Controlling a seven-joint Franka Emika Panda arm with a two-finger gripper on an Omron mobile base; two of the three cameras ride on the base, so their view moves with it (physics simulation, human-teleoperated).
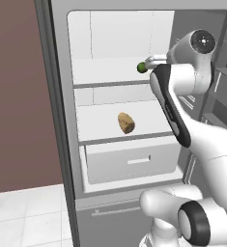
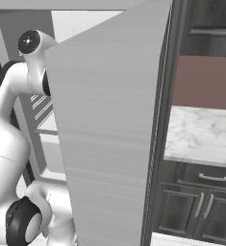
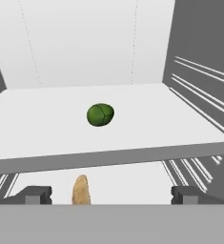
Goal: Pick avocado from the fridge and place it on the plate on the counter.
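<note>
The avocado (image 3: 100, 115) is a small dark green ball lying alone on the upper white shelf of the open fridge (image 1: 62, 96). In the hand view it sits ahead of my gripper (image 3: 111, 195) and a little left of centre, well beyond the shelf's grey front edge. The fingertips (image 3: 35, 194) stand wide apart with nothing between them. From the left base view the avocado (image 1: 142, 67) lies just left of my hand (image 1: 155, 60). The counter (image 2: 203, 134) is to the right of the fridge. The plate is out of view.
A tan-brown lumpy item (image 1: 126, 122) lies on the shelf below, over a white drawer (image 1: 129, 161). The open grey fridge door (image 2: 109, 125) stands between the arm and the counter. Dark cabinets (image 2: 201, 202) with silver handles sit under the stone top.
</note>
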